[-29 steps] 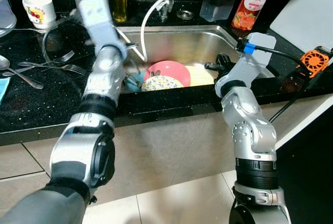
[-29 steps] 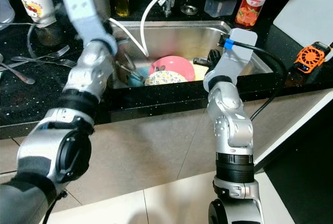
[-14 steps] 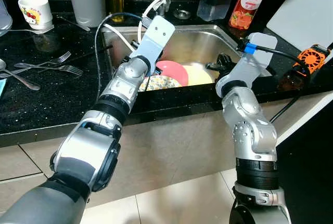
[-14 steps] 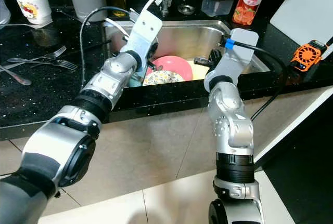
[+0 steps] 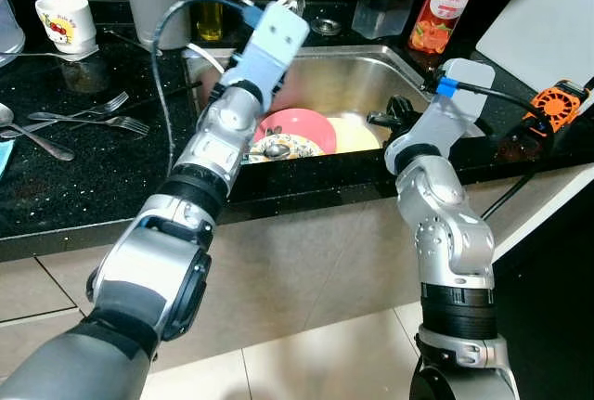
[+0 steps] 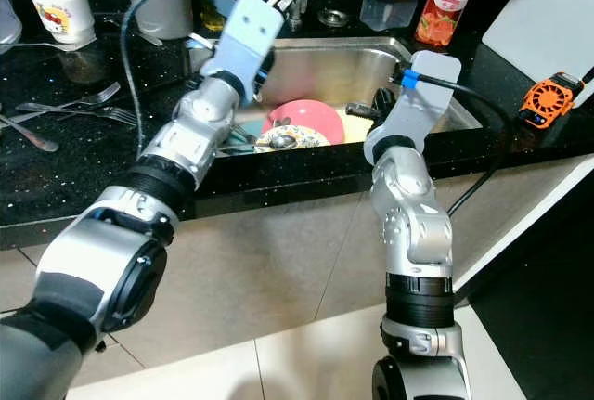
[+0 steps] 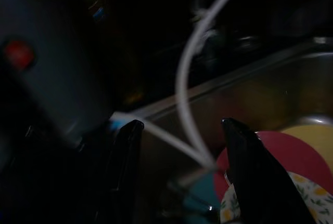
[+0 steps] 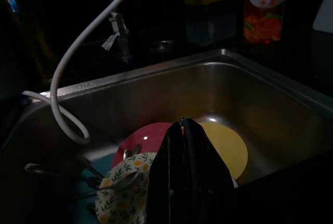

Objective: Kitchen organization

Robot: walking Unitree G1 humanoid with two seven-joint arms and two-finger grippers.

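A round pink plate (image 5: pixel 299 125), a yellow plate (image 5: pixel 356 135) and a flower-patterned plate (image 5: pixel 283 148) carrying a metal spoon (image 5: pixel 272 150) lay in the stainless steel sink (image 5: pixel 367 80) set in the black worktop (image 5: pixel 83 177), where the left hand (image 7: pixel 182 146) hung spread above the sink's left side and the right hand (image 8: pixel 186 130) was pressed together over its front right rim.

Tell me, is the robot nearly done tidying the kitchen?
Not nearly. Nothing looks put away: the pink plate, yellow plate and flowery plate sit in the sink, and forks lie on the counter. The left hand is open and empty over the sink; the right hand is shut, empty.
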